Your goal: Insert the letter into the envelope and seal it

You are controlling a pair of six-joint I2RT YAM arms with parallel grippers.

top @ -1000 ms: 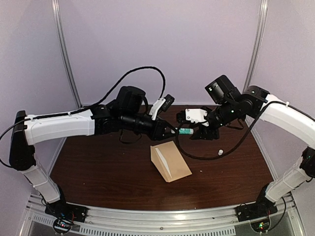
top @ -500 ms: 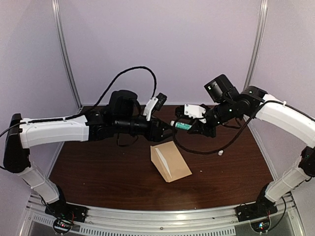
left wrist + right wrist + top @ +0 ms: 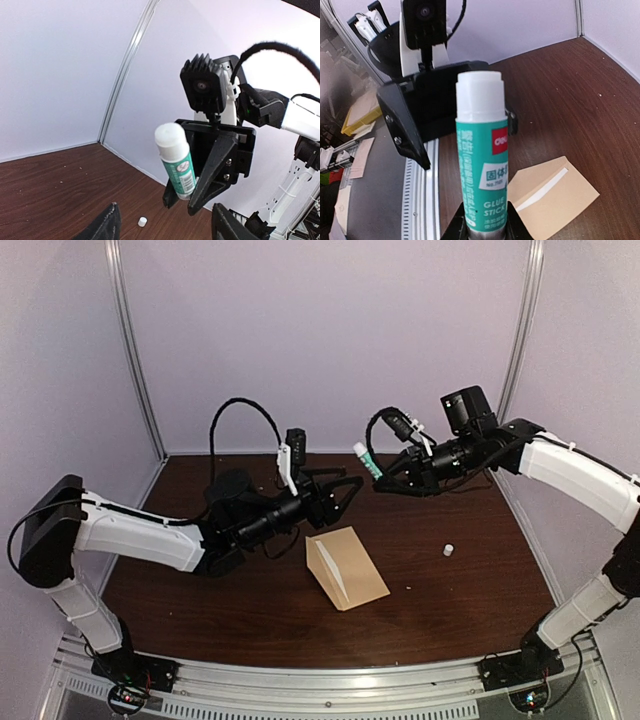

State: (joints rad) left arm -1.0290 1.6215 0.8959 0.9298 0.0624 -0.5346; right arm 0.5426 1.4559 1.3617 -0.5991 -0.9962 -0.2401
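Note:
The tan envelope [image 3: 346, 567] lies flat on the brown table [image 3: 200, 580], below and between both grippers. A pale strip [image 3: 540, 189] runs along its flap fold; the letter does not show as a separate sheet. My right gripper [image 3: 385, 478] is in the air over the back of the table, shut on the base of a green glue stick [image 3: 368, 460] whose white end points up and to the left. In the right wrist view the stick [image 3: 482, 165] rises from between the fingers [image 3: 456, 226]. My left gripper [image 3: 340, 498] is open and empty, facing the stick [image 3: 176, 160] from a short gap away.
A small white cap-like piece [image 3: 448, 550] lies on the table at the right, also in the left wrist view [image 3: 142, 221]. Lilac walls with metal posts [image 3: 135, 360] close in the table at the back and sides. A metal rail [image 3: 330, 680] runs along the near edge.
My left gripper opened, let go of the glue stick and moved up. My right gripper closed on the stick and carried it up.

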